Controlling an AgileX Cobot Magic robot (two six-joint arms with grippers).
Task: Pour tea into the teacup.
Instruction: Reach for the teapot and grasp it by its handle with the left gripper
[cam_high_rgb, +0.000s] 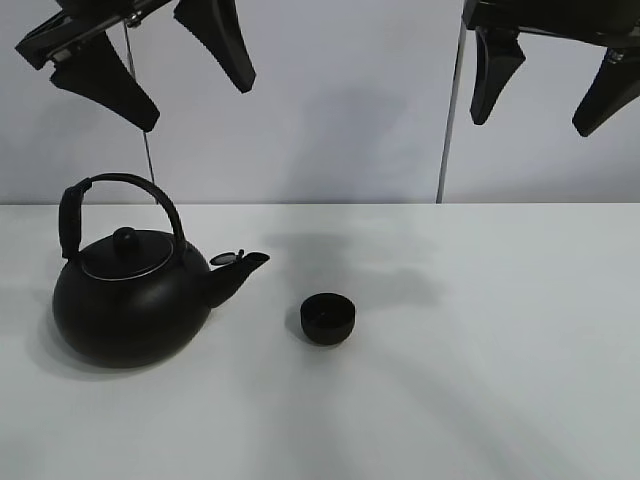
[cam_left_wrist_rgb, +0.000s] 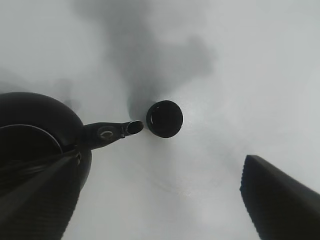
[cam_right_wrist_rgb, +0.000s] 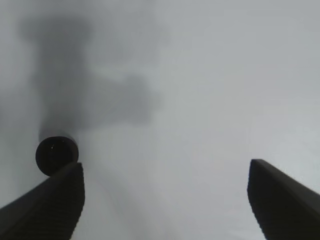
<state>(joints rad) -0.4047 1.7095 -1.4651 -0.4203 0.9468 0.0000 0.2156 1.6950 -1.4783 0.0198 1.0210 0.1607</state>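
Hovering wide open, empty, left pincer (cam_high_rgb: 198, 105), right pincer (cam_high_rgb: 532, 125), kettle (cam_high_rgb: 125, 310) beside teacup (cam_high_rgb: 328, 318)

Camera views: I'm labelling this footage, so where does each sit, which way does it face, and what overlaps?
Exterior high: mounted high, looking down across the table at kettle and teacup; left gripper and right gripper hang open above.
Left wrist: on the left arm, looking down at the kettle's spout and teacup; its fingers frame the view.
Right wrist: on the right arm, looking down at table and teacup; its fingers show.
Shared: all three show the teacup.
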